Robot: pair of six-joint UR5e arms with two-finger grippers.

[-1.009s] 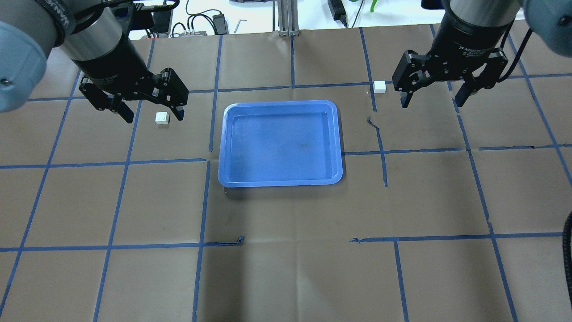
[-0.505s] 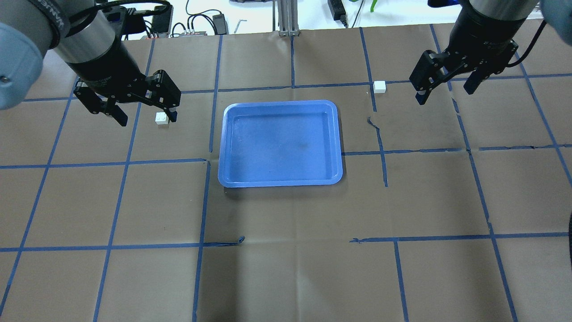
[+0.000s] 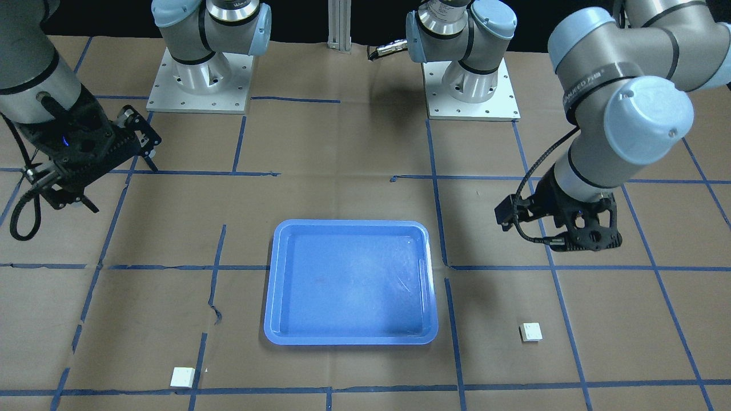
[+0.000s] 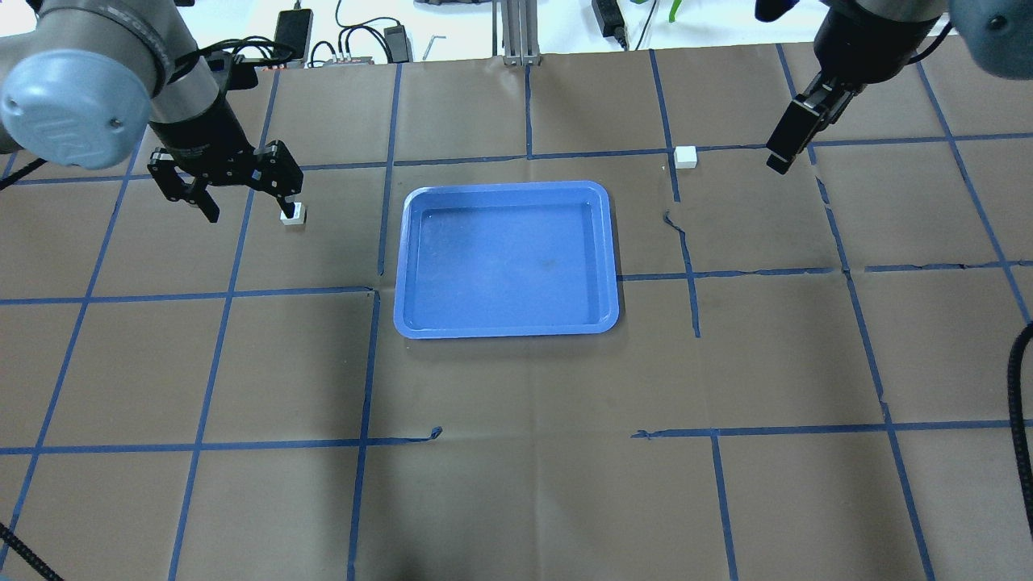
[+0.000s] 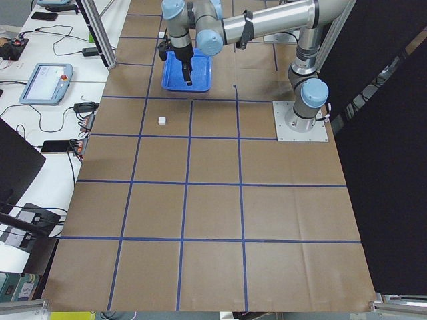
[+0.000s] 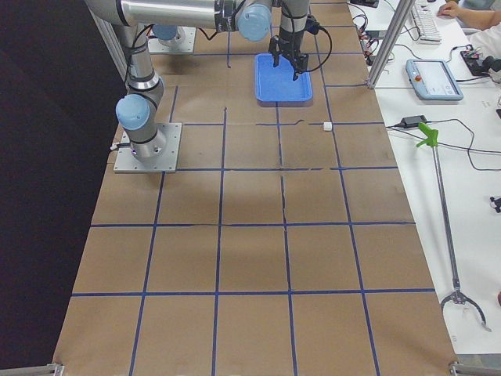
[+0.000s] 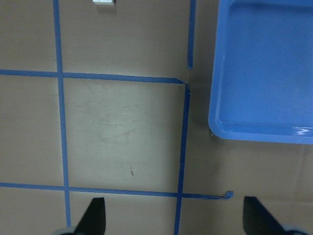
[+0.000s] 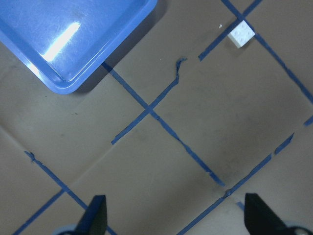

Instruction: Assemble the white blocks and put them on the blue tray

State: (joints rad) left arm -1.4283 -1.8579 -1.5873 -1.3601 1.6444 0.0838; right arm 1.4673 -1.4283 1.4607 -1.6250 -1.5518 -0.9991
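Left of the blue tray [image 4: 507, 258], the left white block [image 4: 295, 215] lies off-centre below the spread-fingered left gripper [image 4: 250, 211]; centring both jaws around it before descending seems wise. Likewise spread, the right gripper [image 4: 781, 157] hangs near the right white block [image 4: 685, 156].

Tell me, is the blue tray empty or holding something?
Empty. The blue tray shows only bare floor; one white block and the other white block lie outside it.
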